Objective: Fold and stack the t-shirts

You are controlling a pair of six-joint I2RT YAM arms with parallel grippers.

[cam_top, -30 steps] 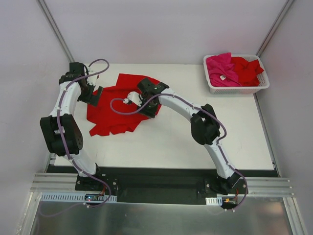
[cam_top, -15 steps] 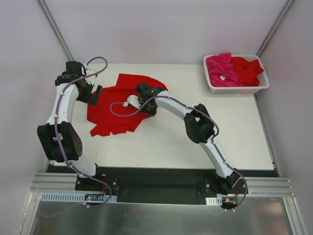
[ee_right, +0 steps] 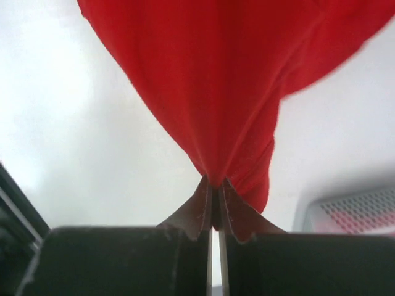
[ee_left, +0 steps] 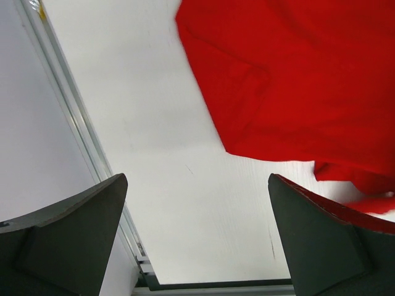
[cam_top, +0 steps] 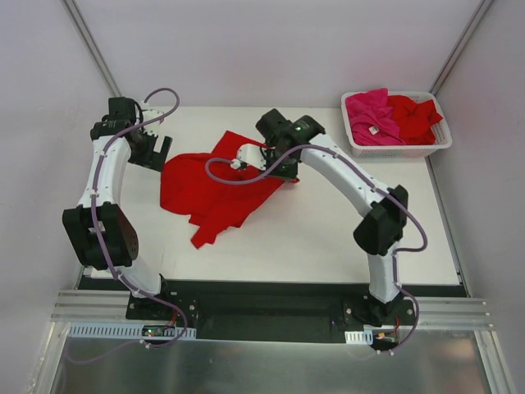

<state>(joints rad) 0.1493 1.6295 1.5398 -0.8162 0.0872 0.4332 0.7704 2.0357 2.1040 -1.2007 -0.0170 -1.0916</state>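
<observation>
One red t-shirt (cam_top: 215, 195) lies crumpled on the white table, left of centre. My right gripper (cam_top: 281, 169) is shut on its right edge, and in the right wrist view the cloth (ee_right: 210, 80) fans out from the pinched fingertips of that gripper (ee_right: 214, 190). My left gripper (cam_top: 157, 153) stands open just left of the shirt, apart from it. Between its fingers, in the left wrist view, the left gripper (ee_left: 197, 240) holds only bare table, with the red t-shirt (ee_left: 296, 80) beyond. A magenta t-shirt (cam_top: 371, 116) and another red one (cam_top: 415, 116) sit in the basket.
The white slotted basket (cam_top: 397, 150) stands at the table's back right corner; its corner (ee_right: 355, 213) shows in the right wrist view. An aluminium rail (ee_left: 74, 117) marks the table's left edge beside my left gripper.
My right gripper has closed on the red shirt and pulled it up and to the right, dragging the cloth away from the left gripper. The left arm barely shifted.
</observation>
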